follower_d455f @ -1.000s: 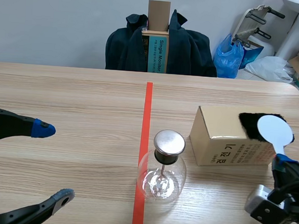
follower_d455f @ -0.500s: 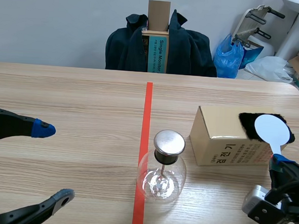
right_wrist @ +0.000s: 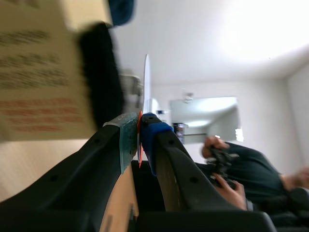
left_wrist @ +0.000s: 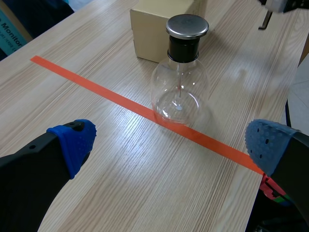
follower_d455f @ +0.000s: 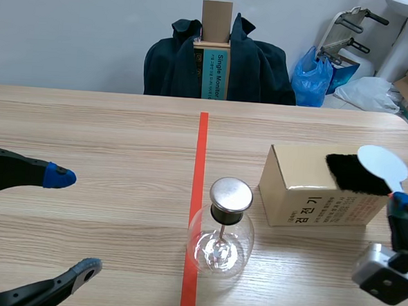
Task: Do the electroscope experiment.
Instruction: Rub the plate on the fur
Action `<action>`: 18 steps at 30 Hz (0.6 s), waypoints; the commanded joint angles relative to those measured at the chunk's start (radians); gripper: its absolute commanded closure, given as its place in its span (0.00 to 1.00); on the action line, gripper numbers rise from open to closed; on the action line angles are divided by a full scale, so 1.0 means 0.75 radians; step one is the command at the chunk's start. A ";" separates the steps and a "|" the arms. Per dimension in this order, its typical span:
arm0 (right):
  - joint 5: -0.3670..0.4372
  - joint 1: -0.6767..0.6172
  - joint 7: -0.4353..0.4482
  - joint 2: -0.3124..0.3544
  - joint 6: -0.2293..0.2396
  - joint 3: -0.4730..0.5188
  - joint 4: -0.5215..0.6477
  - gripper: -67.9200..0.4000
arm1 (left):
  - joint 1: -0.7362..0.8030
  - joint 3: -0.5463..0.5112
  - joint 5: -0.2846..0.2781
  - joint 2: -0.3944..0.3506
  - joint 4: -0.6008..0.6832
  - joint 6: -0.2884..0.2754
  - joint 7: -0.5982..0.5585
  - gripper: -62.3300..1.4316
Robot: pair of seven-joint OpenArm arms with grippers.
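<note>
The electroscope (follower_d455f: 221,227) is a clear glass flask with a round metal cap, standing on the red tape line; in the left wrist view the electroscope (left_wrist: 181,77) stands ahead of my open left gripper (left_wrist: 169,140). At the right edge of the table my right gripper (follower_d455f: 403,207) is shut on the handle of a white round paddle (follower_d455f: 382,164). Its disc is held just above a black fur patch (follower_d455f: 355,174) on top of a cardboard box (follower_d455f: 313,187). The right wrist view shows the paddle (right_wrist: 146,87) edge-on between the pads, beside the fur patch (right_wrist: 99,77).
A chair draped with a dark jacket (follower_d455f: 220,57) stands behind the far table edge, with a cardboard box on it. Blue and white bags (follower_d455f: 316,76) and cartons lie on the floor at the back right. A person (right_wrist: 251,174) shows in the right wrist view.
My right gripper has moved to the right and slightly up, lifting the paddle's disc off the fur patch. The left arm and the electroscope have not moved.
</note>
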 commanded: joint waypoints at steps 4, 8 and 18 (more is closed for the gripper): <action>0.036 -0.103 -0.025 0.021 -0.013 0.108 0.212 0.98 | -0.004 0.005 -0.009 0.007 0.008 0.004 -0.014 0.00; 0.087 -0.169 -0.022 0.021 -0.013 0.165 0.377 0.98 | -0.004 0.005 -0.009 0.007 0.008 0.004 -0.014 0.00; 0.341 -0.200 -0.032 0.021 -0.013 0.230 0.706 0.98 | -0.004 0.006 0.013 0.007 0.008 0.004 -0.012 0.00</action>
